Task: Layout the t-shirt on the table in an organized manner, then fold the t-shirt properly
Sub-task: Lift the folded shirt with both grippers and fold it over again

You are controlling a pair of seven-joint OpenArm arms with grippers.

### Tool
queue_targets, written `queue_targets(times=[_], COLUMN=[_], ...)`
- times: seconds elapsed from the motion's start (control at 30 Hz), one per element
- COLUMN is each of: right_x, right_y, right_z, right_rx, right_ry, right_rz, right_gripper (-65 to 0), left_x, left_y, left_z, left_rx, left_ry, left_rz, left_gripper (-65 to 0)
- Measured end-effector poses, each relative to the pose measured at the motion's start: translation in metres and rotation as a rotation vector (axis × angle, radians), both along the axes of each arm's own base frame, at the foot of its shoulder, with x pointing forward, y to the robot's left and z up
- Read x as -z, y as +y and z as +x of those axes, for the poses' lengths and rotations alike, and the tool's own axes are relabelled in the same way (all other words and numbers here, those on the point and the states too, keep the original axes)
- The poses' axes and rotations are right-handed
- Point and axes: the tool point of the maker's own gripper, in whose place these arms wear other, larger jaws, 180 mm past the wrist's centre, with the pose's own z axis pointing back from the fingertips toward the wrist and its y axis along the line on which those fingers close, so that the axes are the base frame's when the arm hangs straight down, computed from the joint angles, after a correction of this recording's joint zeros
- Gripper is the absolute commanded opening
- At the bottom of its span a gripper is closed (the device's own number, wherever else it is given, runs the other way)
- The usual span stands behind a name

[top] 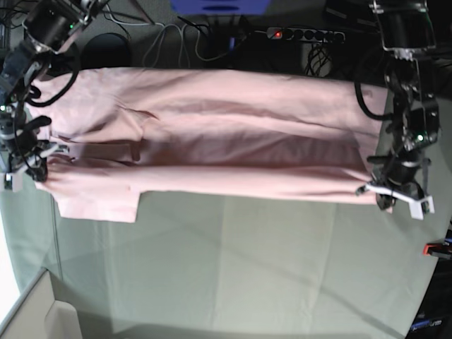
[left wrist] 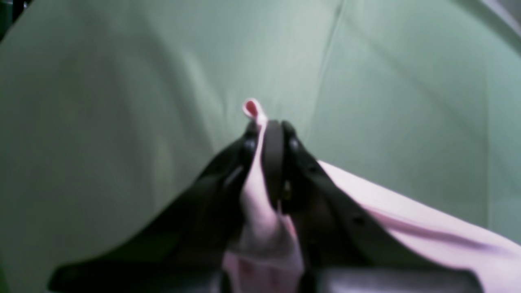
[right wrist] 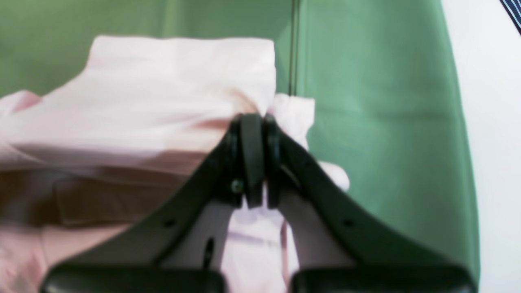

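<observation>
**Pink t-shirt stretched between both arms over the bench**

The t-shirt [top: 212, 134] is pale pink and spread wide across the far half of the bench [top: 247, 261], running side to side in the base view w/ long creases along its length. One short sleeve [top: 99, 201] hangs toward the near side at the base view's left. No lettering or graphic can be made out on the side facing up.

Right gripper [right wrist: 252, 122]: fingers [right wrist: 232, 162] closed tight, pinching a bunch of pink cloth. In the right wrist view the fabric comes up between the black fingers and spreads out to the left, w/ a small flap poking out just to the right of the tips. This arm is at the base view's left edge, at the shirt's end there.

Left gripper [left wrist: 270, 128]: fingers [left wrist: 293, 146] also closed, gripping a fold of the t-shirt. A small loop of pink hem [left wrist: 252, 109] sticks out past the tips, and more cloth trails off to the lower right. This arm is at the base view's right, at the shirt's other end near the near-side edge.

Bench cover is pale grey-green cloth, creased. A red clamp [top: 436, 248] sits at the right edge in the base view. Behind the bench: cables and a power strip [top: 304, 33] w/ a red light.
</observation>
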Motion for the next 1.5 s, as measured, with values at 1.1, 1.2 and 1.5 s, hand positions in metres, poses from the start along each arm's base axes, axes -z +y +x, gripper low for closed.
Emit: queue_targets(times=[1.1,1.2,1.5], right_x=[0.007,0.012,0.034], right_y=[0.034,0.035,0.038], right_z=[-0.128,-0.133,-0.148], right_rx=[-0.036,-0.036,-0.021], right_ry=[0.172,0.186,0.243], right_rz=[-0.094,-0.082,-0.035], right_gripper=[-65.0,-65.0,-65.0], left_x=[0.031,0.05,0.076], left_y=[0.022,0.024,0.02], left_z=[-0.08,-0.088,-0.102], left_rx=[-0.113,-0.127,-0.156], left_ry=[0.098,0.15,0.208], left_rz=[-0.022,-0.037,-0.074], left_gripper=[-65.0,-65.0,-65.0])
